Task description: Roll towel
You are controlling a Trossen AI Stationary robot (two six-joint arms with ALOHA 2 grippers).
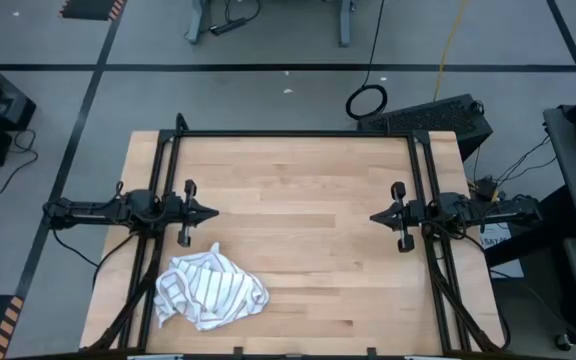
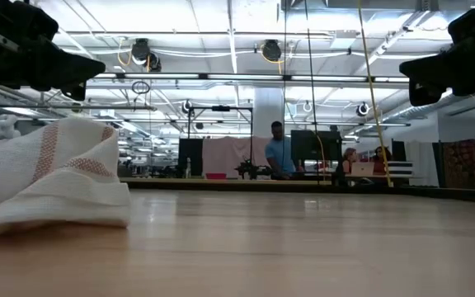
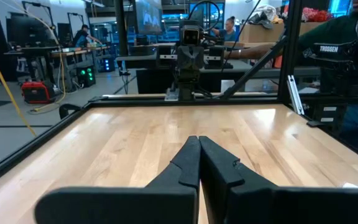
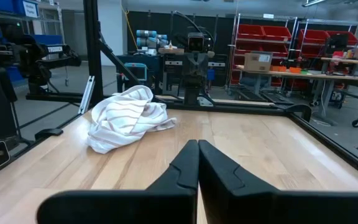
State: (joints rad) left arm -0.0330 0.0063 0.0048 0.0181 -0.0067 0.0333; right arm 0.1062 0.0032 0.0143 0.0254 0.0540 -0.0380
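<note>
The towel [image 1: 210, 291], white with narrow dark stripes, lies crumpled in a loose heap on the wooden table near its front left corner; it also shows in the right wrist view [image 4: 127, 116] and close up in the low view [image 2: 44, 177]. My left gripper [image 1: 214, 212] hovers shut at the table's left side, just behind the heap, with nothing between its fingers [image 3: 199, 144]. My right gripper [image 1: 373, 216] hovers shut at the table's right side, far from the towel, pointing toward the left arm [image 4: 198, 148].
The bare wooden tabletop [image 1: 298, 220] spreads between the two arms. A black frame [image 1: 293, 134] runs along the table's far edge and down both sides. People and workbenches show in the room beyond the table [image 2: 279, 153].
</note>
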